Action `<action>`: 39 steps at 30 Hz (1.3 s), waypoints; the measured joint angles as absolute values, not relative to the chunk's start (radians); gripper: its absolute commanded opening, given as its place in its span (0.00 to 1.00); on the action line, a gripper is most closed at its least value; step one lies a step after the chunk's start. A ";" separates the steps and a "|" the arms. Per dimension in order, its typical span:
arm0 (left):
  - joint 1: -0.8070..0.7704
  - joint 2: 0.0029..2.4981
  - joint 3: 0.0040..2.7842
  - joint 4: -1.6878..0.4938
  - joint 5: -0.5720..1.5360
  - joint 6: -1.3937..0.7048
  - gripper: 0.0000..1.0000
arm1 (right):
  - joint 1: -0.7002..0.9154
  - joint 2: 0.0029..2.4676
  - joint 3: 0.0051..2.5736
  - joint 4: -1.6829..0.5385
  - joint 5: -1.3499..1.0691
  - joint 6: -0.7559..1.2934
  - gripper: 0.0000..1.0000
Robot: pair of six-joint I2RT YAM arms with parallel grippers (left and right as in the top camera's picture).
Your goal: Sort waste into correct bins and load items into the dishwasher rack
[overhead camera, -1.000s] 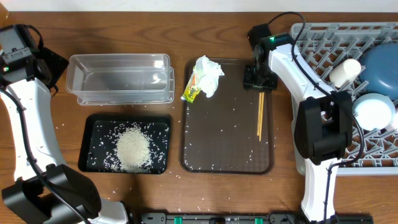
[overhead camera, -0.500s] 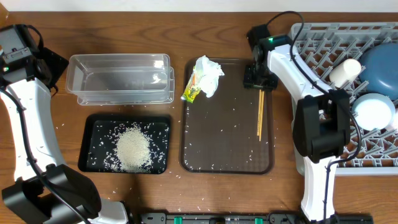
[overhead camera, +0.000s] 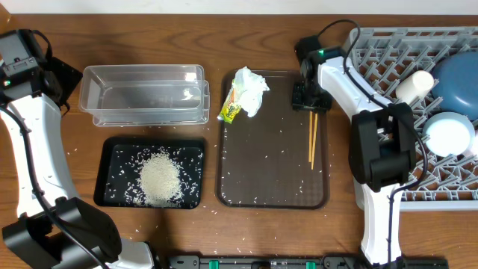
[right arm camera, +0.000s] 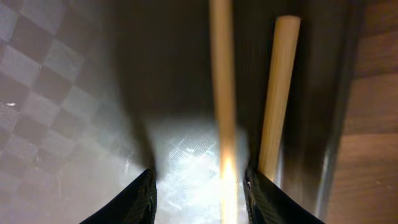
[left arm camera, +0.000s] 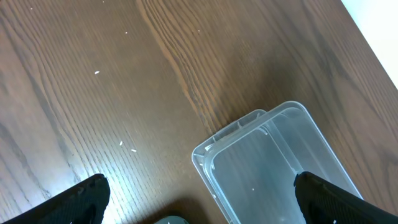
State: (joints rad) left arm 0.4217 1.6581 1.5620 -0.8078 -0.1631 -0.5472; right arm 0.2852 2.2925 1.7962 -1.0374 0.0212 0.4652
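Observation:
A crumpled white tissue (overhead camera: pixel 251 88) and a yellow-green wrapper (overhead camera: pixel 231 110) lie at the top left of the brown serving tray (overhead camera: pixel 269 168). White rice (overhead camera: pixel 160 179) is heaped in the black tray (overhead camera: pixel 112 146). The clear tub (overhead camera: pixel 142 93) (left arm camera: pixel 273 168) holds nothing. A blue plate (overhead camera: pixel 459 75), a light bowl (overhead camera: pixel 448 134) and a white cup (overhead camera: pixel 414 86) sit in the grey rack (overhead camera: pixel 381 45). My right gripper (overhead camera: pixel 310 99) (right arm camera: pixel 199 186) is open low over the tray, with one chopstick (right arm camera: pixel 222 93) between its fingers. My left gripper (overhead camera: pixel 60 78) (left arm camera: pixel 202 199) is open beside the tub.
Two wooden chopsticks (overhead camera: pixel 312 138) lie lengthwise at the brown tray's right side; the second one (right arm camera: pixel 278 93) runs just outside my right finger (right arm camera: pixel 264 196). Stray rice grains dot the brown tray and the wood table (left arm camera: pixel 93 93).
My right arm has come down slightly over the chopsticks' far ends. The chopsticks and my left arm have not moved.

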 measured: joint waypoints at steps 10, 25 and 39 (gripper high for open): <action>0.422 1.658 1.562 -0.808 -0.163 -0.547 0.98 | 0.285 2.275 1.758 -0.996 0.035 0.471 0.01; 0.422 1.658 1.562 -0.808 -0.163 -0.547 0.98 | 0.252 2.283 1.990 -1.158 -0.072 0.393 0.01; 0.422 1.658 1.562 -0.808 -0.163 -0.547 0.98 | -0.024 2.108 2.217 -1.231 -0.077 0.032 0.01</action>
